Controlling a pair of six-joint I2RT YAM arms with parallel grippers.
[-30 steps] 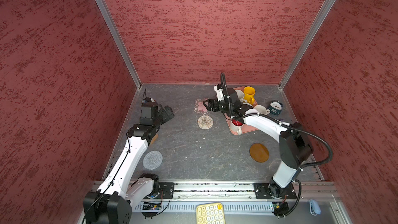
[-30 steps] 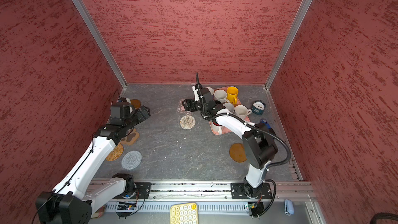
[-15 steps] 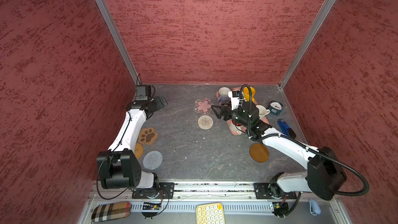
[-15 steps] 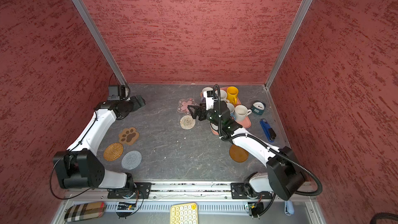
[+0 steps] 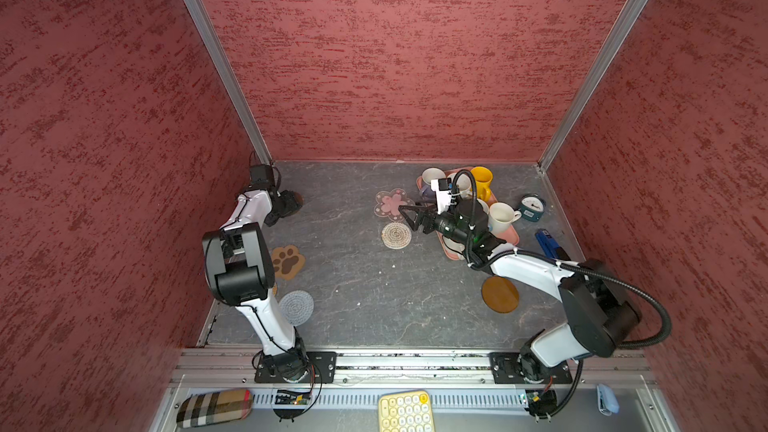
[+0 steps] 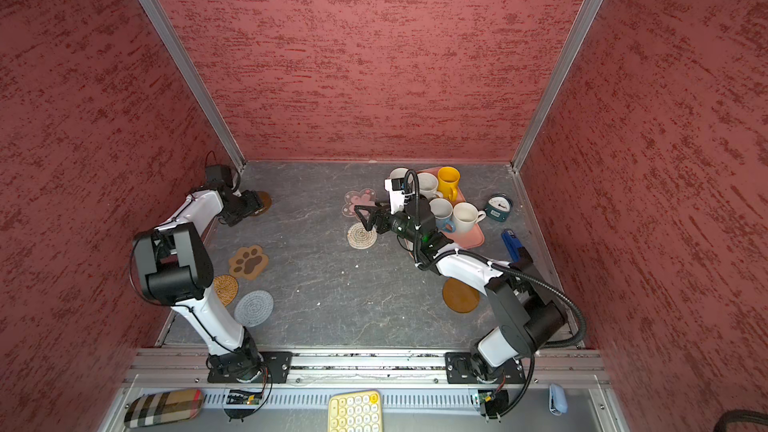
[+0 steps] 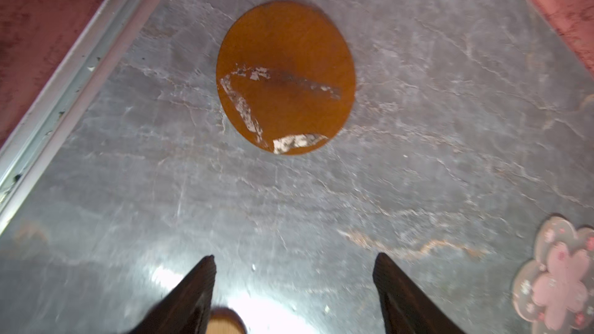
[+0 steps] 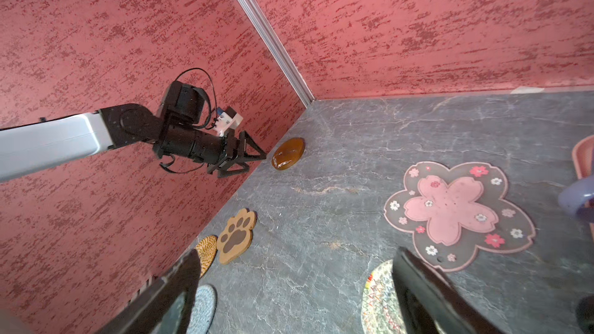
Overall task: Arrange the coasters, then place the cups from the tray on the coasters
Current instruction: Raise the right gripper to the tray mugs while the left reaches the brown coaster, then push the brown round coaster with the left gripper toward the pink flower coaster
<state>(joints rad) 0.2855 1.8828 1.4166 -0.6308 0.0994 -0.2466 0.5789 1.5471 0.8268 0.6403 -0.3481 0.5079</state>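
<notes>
My left gripper (image 7: 294, 261) is open and empty at the back left, just short of a glossy brown disc coaster (image 7: 286, 77) (image 6: 264, 201). My right gripper (image 5: 405, 214) (image 8: 297, 258) hovers open and empty between the pink flower coaster (image 5: 390, 201) (image 8: 456, 213) and the beige woven coaster (image 5: 396, 235). The paw coaster (image 5: 288, 261), a tan woven round (image 6: 225, 288) and the grey woven round (image 5: 296, 306) lie at the left. A second brown disc (image 5: 500, 293) lies at the right. The pink tray (image 6: 473, 241) holds the yellow cup (image 5: 482, 180), the cream cup (image 5: 500, 216) and others partly hidden by my right arm.
A teal clock (image 5: 532, 205) and a blue object (image 5: 548, 241) lie right of the tray. Red walls close in three sides; the left gripper is close to the left wall. A yellow keypad (image 5: 405, 411) and a plaid case (image 5: 214, 407) sit beyond the front rail.
My left arm has folded back and its gripper has moved toward the back left corner, with its jaws narrowing a little. The right arm's elbow has swung right; its gripper stays over the middle coasters.
</notes>
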